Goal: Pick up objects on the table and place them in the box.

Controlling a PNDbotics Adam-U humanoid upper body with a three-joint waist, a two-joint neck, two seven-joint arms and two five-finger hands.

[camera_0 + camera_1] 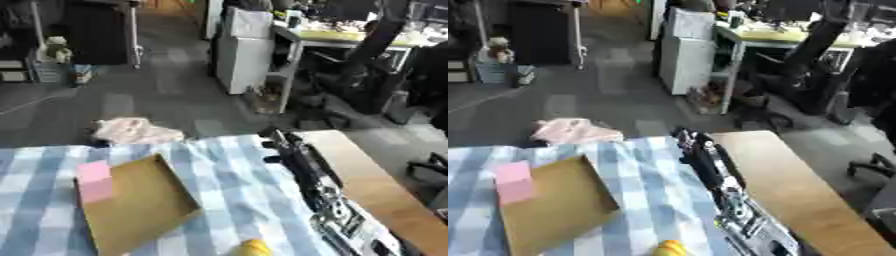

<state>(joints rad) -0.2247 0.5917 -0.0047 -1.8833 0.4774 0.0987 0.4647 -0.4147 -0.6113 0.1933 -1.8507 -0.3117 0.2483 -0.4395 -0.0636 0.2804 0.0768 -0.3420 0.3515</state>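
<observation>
A shallow brown cardboard box (140, 205) lies on the blue and white checked tablecloth (236, 185). A pink block (94, 181) sits at the box's left edge. A yellow object (254, 248) shows partly at the bottom edge, in front of the box. My right arm (337, 212) stretches from the lower right along the cloth's right side. Its black hand (278, 141) is near the table's far edge, to the right of the box and well away from both objects. The hand is blurred. My left hand does not show.
A bare wooden tabletop (376, 190) runs along the right of the cloth. Beyond the table's far edge is grey floor with a pale pink cloth (131, 131) lying on it. A white cabinet (245, 55), a desk and office chairs (367, 75) stand further back.
</observation>
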